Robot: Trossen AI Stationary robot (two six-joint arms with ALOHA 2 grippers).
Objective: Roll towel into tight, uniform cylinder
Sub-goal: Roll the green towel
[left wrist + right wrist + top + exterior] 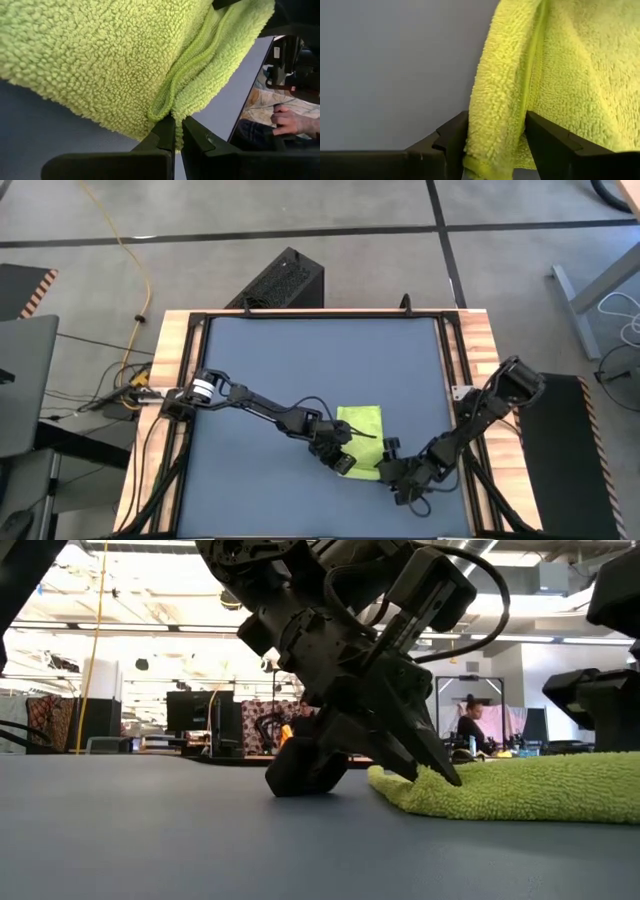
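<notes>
high view: left (345,463) claw pinches towel (362,423) on mat (300,360), right claw straddles its edge, part open.

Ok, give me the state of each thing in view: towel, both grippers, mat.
Lime terry-cloth towel: flat, folded over, not yet rolled.
Left gripper: shut, pinching the towel's hemmed edge.
Right gripper: fingers wide, a towel fold between them.
Dark blue-grey mat: flat under the towel.

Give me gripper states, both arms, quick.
Left gripper: shut, pinching the towel edge.
Right gripper: jaws wide, straddling a thick fold of the towel's edge.
</notes>
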